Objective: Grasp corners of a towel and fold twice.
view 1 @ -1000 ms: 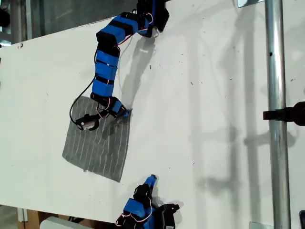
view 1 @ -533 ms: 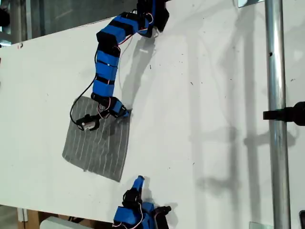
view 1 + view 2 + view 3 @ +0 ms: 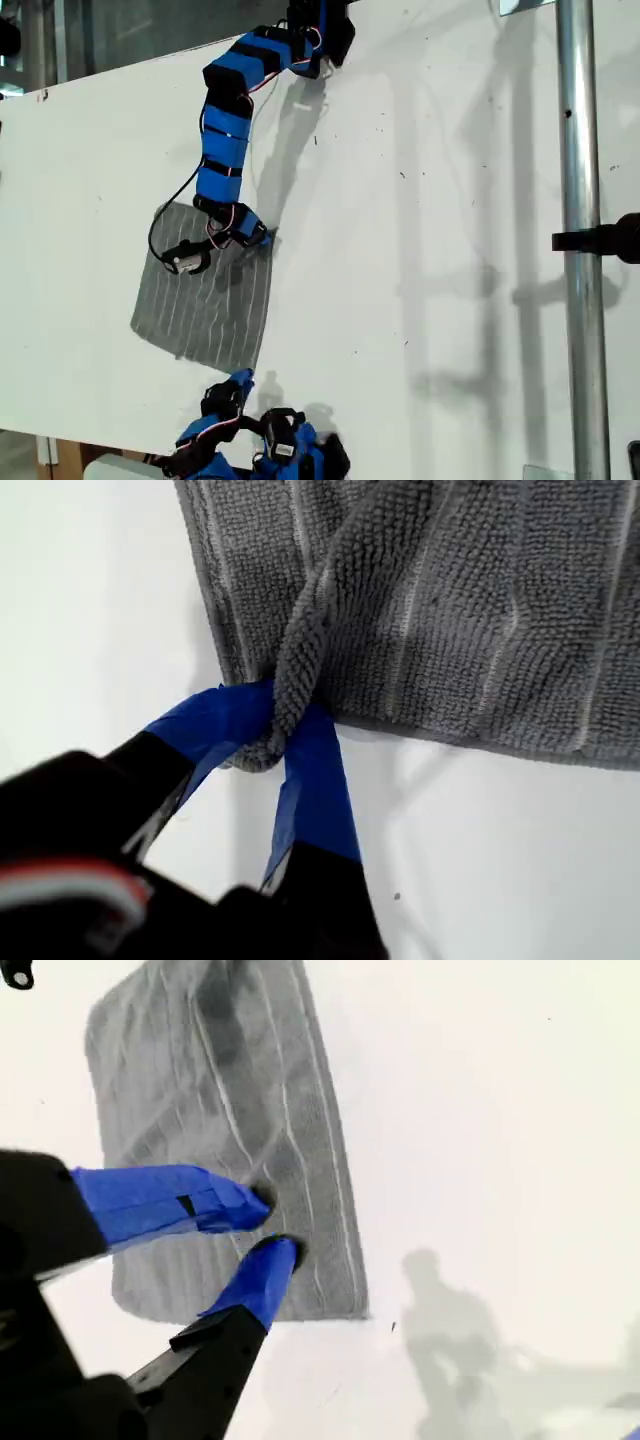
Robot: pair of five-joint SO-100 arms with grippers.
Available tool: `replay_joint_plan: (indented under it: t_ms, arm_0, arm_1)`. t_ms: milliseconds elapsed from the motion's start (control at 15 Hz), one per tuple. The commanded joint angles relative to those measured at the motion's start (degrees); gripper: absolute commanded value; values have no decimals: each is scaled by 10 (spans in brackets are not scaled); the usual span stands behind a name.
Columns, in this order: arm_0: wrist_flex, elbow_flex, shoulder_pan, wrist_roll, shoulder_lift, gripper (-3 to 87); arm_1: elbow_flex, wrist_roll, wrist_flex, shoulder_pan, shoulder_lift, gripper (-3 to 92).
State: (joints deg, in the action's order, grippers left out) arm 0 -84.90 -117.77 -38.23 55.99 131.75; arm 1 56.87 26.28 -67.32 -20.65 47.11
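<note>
White tabletop fills most of the exterior view, with a metal pole standing at that view's right; the towel lies flat and unfolded in the lower left of the frame, a grey, roughly square cloth with fine pale stripes; an arm reaches down from the top of the frame and my first gripper sits at the towel's upper right corner; my second gripper hovers at the bottom of the frame, just beside the towel's lower right corner.

First wrist view: the blue-taped fingers of my first gripper are closed narrowly on a corner of the towel, the nubby fabric bunched into a rope-like ridge running up from the pinch; the rest lies flat on the table.

Second wrist view: my second gripper hangs over the towel near its edge, blue fingertips a little apart with nothing between them; whether they touch the cloth I cannot tell.

As I judge it, one corner is grasped, the second is not yet taken, and both folds remain to be done.
</note>
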Motion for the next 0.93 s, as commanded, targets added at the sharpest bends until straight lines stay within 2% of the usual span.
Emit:
replay_joint_plan:
  t_ms: [0,67,267,333,533,667,867]
  arm_0:
    - [-35,121,-63,-53,-105,278]
    - [-40,154,-82,-77,-129,353]
    - [-47,192,-116,-127,-152,363]
    - [-33,171,-132,-140,-155,358]
    - [79,36,-180,-129,-160,309]
    - [139,-18,-176,-100,-221,315]
    - [186,-11,-159,-76,-342,331]
  arm_1:
    - [4,8,-6,22,39,-2]
    - [7,10,-6,23,43,-2]
    - [23,11,-6,24,62,-2]
    - [31,11,-5,23,69,-2]
    - [40,11,-4,22,79,-2]
    - [47,12,-3,22,82,-2]
    - [49,12,-3,24,88,-2]
